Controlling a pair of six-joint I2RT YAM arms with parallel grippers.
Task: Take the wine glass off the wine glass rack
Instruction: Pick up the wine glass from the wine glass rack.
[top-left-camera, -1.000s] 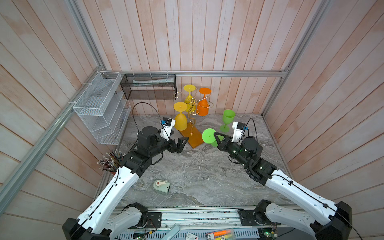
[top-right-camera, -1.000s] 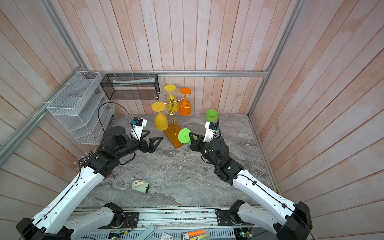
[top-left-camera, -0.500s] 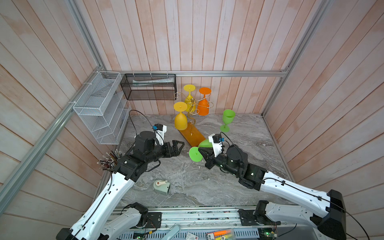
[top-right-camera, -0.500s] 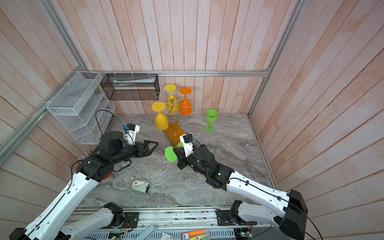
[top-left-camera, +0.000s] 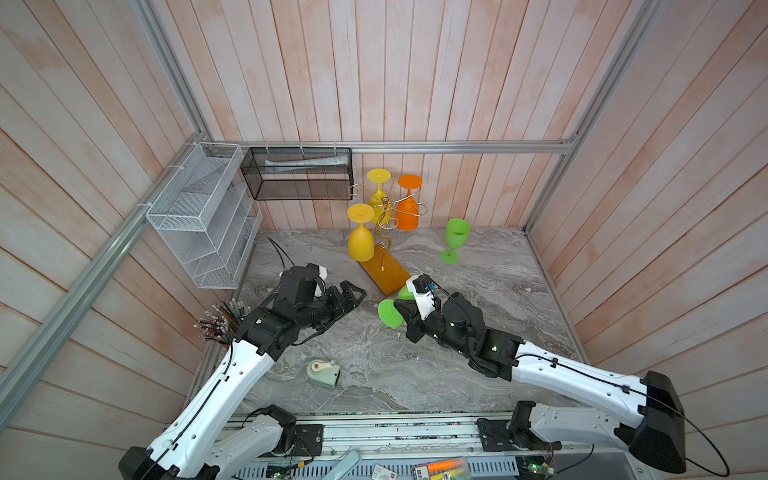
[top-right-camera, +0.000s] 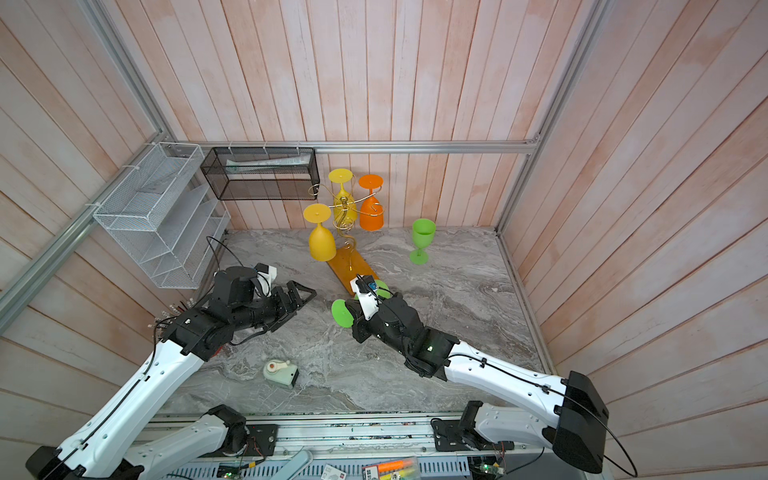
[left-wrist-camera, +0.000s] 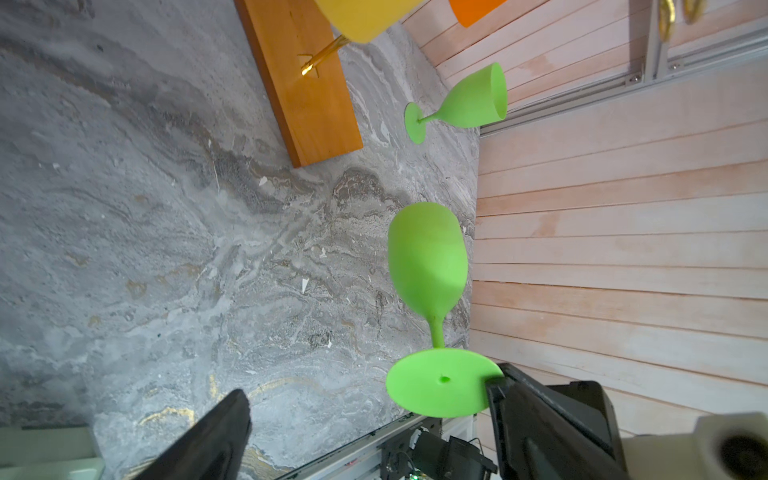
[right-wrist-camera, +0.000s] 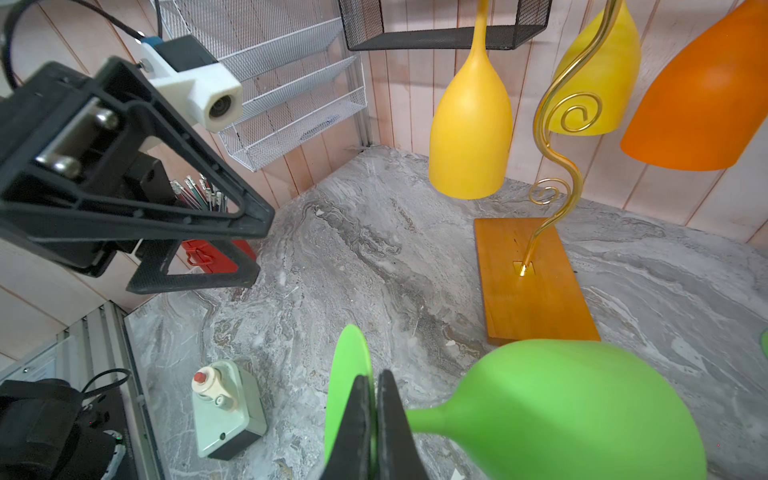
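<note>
Bare marble floor (top-left-camera: 395, 365) in front of the wine glass rack (top-left-camera: 384, 272) is passable; 3 hanging glasses (top-left-camera: 360, 245) crowd the back

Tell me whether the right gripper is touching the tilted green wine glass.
Touching. The right wrist view shows the right gripper shut on the stem of the green wine glass, right beside its foot.

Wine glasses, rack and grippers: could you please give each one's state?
held green wine glass, off the rack, tipped sideways
standing green wine glass, upright
front yellow wine glass, hanging inverted
rear yellow wine glass, hanging inverted
orange wine glass, hanging inverted
wine glass rack, upright
left gripper, open, empty
right gripper, shut on held green wine glass
</note>
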